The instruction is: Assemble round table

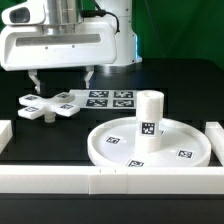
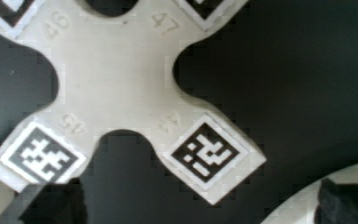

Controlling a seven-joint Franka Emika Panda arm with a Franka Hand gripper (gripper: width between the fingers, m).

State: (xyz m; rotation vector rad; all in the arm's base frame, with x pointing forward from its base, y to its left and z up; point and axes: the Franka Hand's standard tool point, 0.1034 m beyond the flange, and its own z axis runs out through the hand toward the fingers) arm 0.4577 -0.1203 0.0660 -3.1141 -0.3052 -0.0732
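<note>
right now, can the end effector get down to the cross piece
Probably yes. The end effector hangs open above the cross piece with nothing between them; the post stands on the disc, off to the exterior view's right.

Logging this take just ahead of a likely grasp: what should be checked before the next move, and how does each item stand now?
1. Gripper open and empty: ok.
2. Gripper above the cross: ok; the cross fills the wrist view.
3. Cross lying flat: ok.
4. Post upright on the disc: ok.
5. Post fully seated in the disc: cannot tell.
6. Cross clear of the marker board: cannot tell; they lie close together.
</note>
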